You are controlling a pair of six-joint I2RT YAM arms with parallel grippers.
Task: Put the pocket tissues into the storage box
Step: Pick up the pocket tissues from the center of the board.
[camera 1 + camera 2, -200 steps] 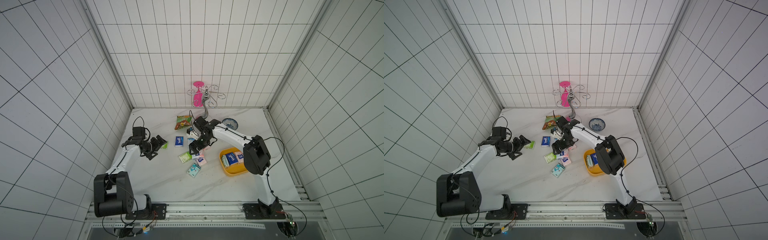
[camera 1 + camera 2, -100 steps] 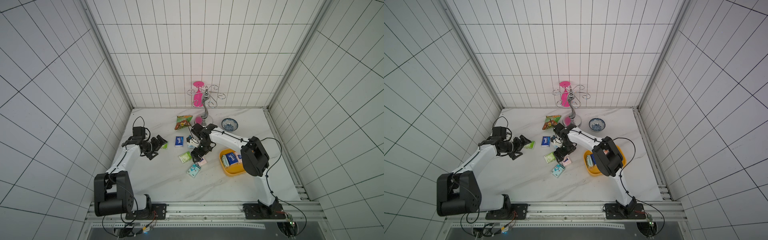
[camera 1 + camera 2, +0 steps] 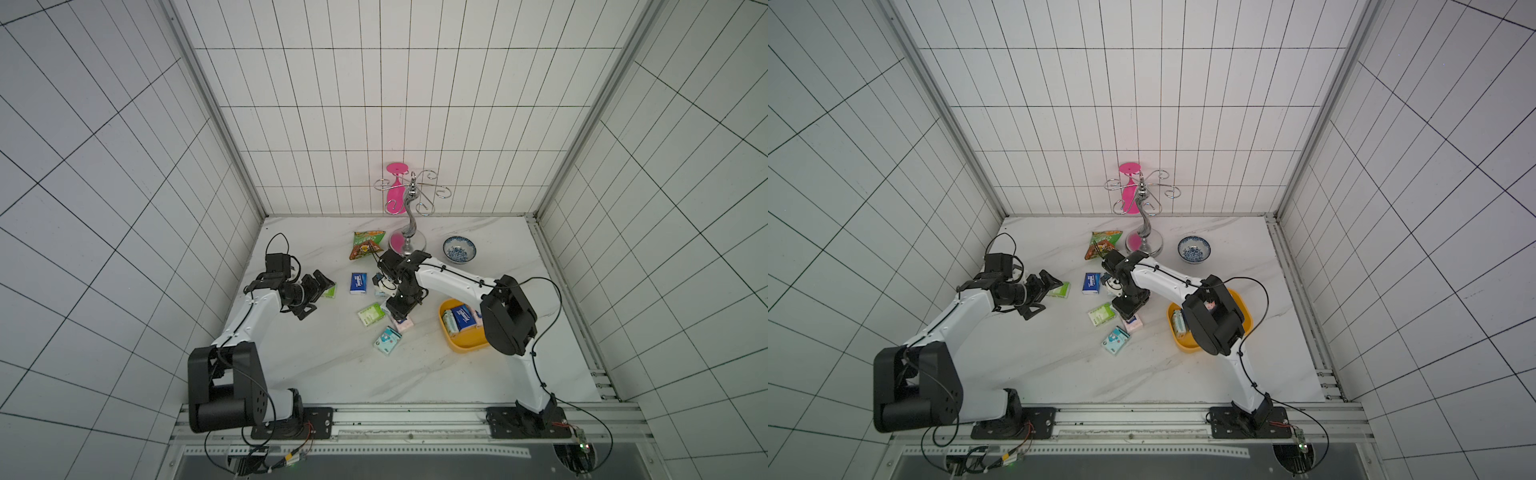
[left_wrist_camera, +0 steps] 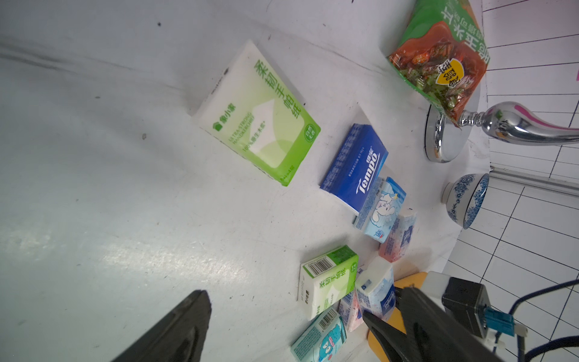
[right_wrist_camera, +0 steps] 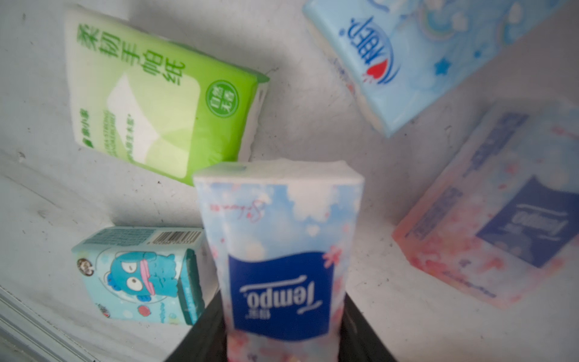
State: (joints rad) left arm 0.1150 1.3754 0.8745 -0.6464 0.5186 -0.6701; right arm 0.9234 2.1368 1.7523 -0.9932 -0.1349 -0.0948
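Table point(image 3: 332, 374): smooth white marble-pattern slab with faint grey veins; bearings are read in the top views, 12 o'clock toward the back wall
Storage box point(image 3: 465, 348): shallow yellow-orange plastic tub with rounded corners, at 3 o'clock of the loose packets; dark blue, green and pink packets lie inside; its 3 o'clock side is hidden by the right arm's elbow
Right gripper point(image 3: 400, 311): black fingers closing on the long sides of the sky-print packet point(image 5: 279, 250)
Sky-print packet: glossy film with clouds, pink blossoms and a dark blue label; near end cut off and print soft in the right wrist view; mostly covered in both top views; contact with the table cannot be told
Left gripper point(image 3: 319, 296): at 9 o'clock, fingers spread wide, nothing between them
Green-white packet point(image 4: 260, 116): flat glossy rectangle at 3 o'clock of the left gripper, partly covered by a finger in the top views
Dark blue packet point(image 3: 358, 283): flat, at 10 o'clock of the right gripper
Barcode packet point(image 3: 370, 314): green-white, at 9 o'clock of the right gripper
Teal packet point(image 3: 387, 340): cartoon face, at 7 o'clock of the right gripper
Light blue packet point(image 5: 423, 56): edges cut off in the right wrist view
Pink packet point(image 5: 501, 235): flat on the table, blurred
Snack bag point(image 3: 365, 245): crinkled green-orange film, at 11 o'clock
Bowl point(image 3: 459, 250): round, glazed, blue-white, at 1 o'clock
Rack point(image 3: 409, 220): chromed wire with curled hooks and a round base, at 12 o'clock
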